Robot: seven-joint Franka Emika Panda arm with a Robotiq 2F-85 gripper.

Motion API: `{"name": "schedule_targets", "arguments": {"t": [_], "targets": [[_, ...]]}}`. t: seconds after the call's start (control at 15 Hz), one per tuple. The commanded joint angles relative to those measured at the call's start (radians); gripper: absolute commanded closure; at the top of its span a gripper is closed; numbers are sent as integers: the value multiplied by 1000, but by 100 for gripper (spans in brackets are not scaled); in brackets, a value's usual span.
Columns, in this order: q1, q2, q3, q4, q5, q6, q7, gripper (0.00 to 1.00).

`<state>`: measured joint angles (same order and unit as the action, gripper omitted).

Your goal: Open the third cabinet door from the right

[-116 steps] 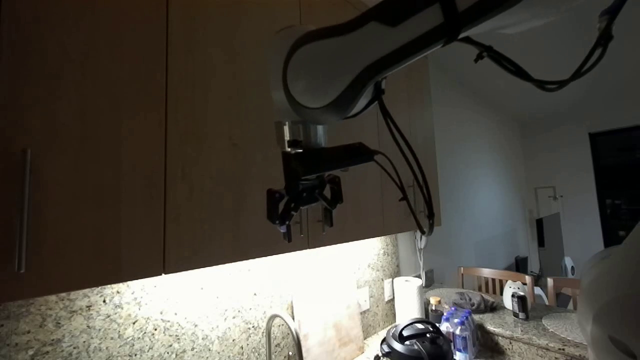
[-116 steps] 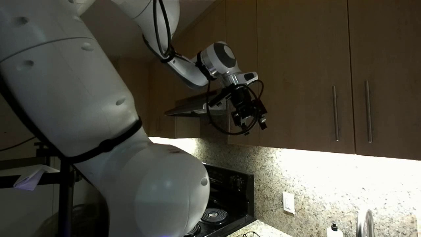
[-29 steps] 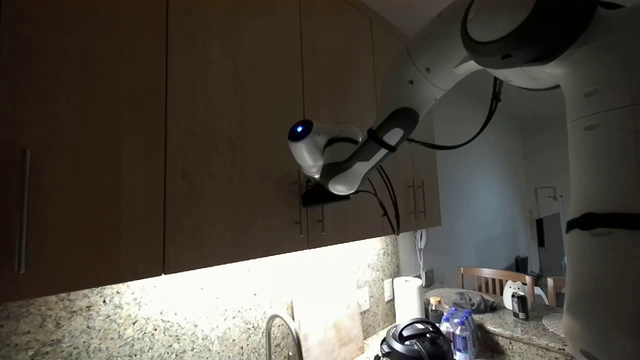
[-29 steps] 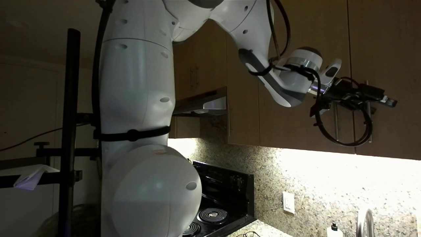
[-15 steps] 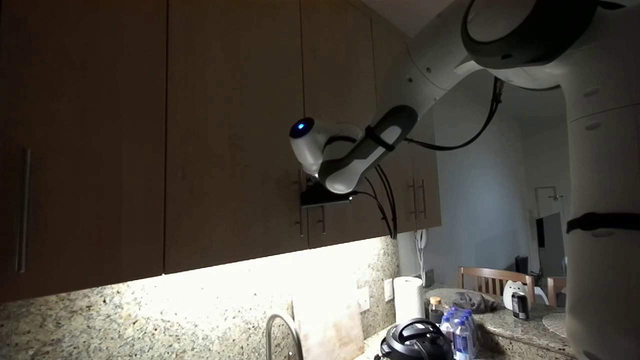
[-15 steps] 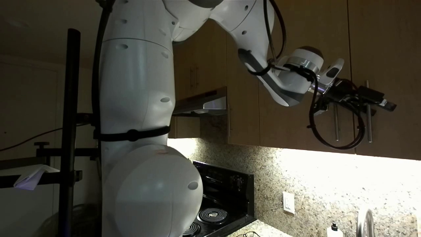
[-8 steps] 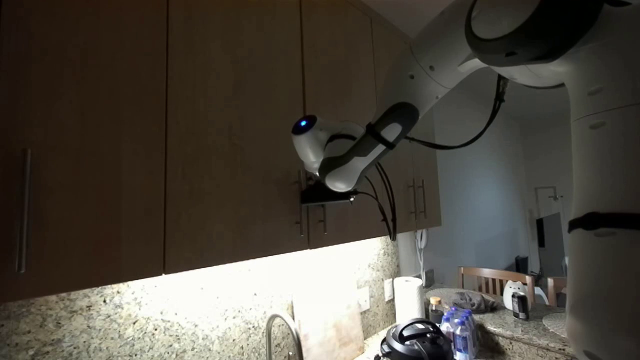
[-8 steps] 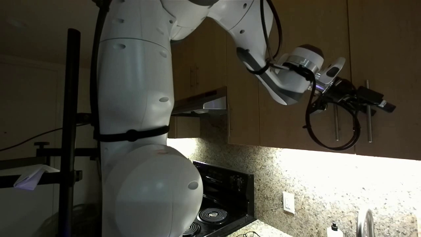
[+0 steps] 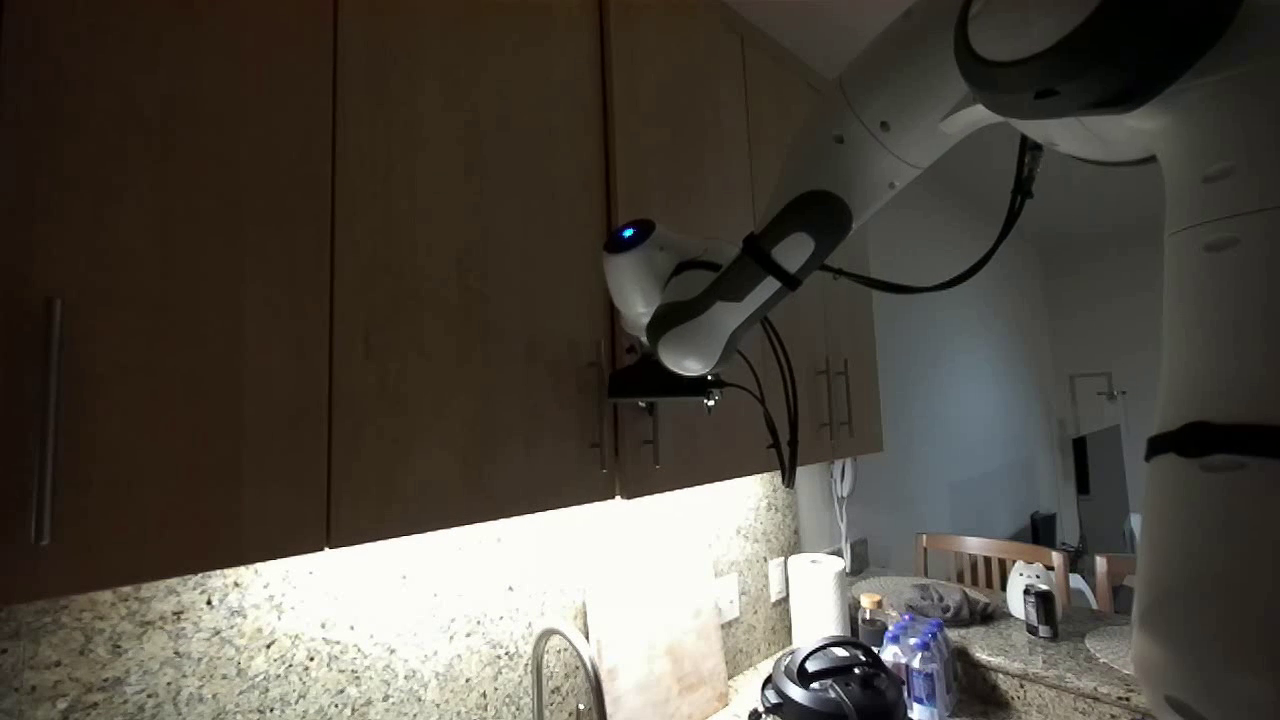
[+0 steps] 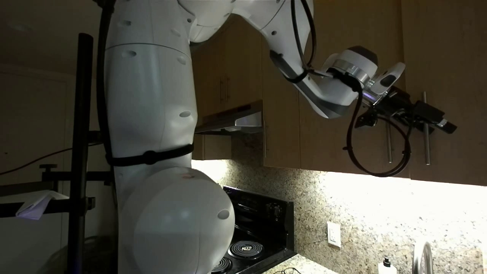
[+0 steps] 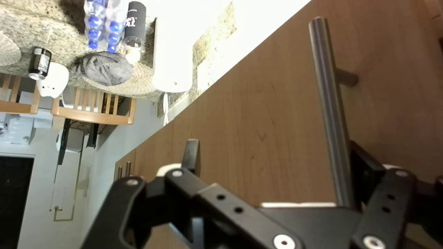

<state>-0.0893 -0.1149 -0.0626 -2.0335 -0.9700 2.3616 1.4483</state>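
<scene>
Across a dim kitchen, a row of flat, medium-brown wooden upper cabinets (image 9: 470, 250), above a speckled tan granite backsplash (image 9: 150, 650) brightly lit from beneath the cupboards. Within that row, third cabinet door from the right (image 9: 680, 150): tall, smooth, brown wood, with a slim, upright, brushed-metal bar handle (image 11: 330, 100) low down near its left edge. Along that edge, in an exterior view, a dark gap thicker than the neighbouring seams; barely ajar.

Reaching in from the near side, in both exterior views, a jointed white-and-grey robot arm (image 10: 152, 95), ending in a black two-finger gripper (image 11: 273, 150) at the height of the handle. In the wrist view, jaws spread wide apart with the bar handle between them, not pinching it. Just beside the bar, on its left in the scene, one of the black fingertips (image 11: 368, 160), partly hidden by the metal; cannot tell whether touching. Well apart from the bar, to the right, the opposite finger.

Lower down, below the cabinets, an arched metal tap (image 9: 539, 670); to the right, a round black lidded cooker (image 9: 830, 690), clear plastic bottles with blue caps (image 9: 922, 670) and an upright white paper-towel roll (image 9: 817, 600). On the far left, a black coil-burner stove (image 10: 262, 209) beneath a metal range hood (image 10: 249, 121).
</scene>
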Motion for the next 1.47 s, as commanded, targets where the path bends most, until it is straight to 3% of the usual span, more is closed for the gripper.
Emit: {"name": "schedule_targets", "arguments": {"t": [0.0,0.67,1.07,1.4], "targets": [[-19,-77,-28,-114,73,4,-76,0],[-37,-170,-51,-214,154,56,-138,0],[-41,-214,-77,-271,318,113,-342,0],[-80,-249,-69,-315,410,92,-487,0]]}}
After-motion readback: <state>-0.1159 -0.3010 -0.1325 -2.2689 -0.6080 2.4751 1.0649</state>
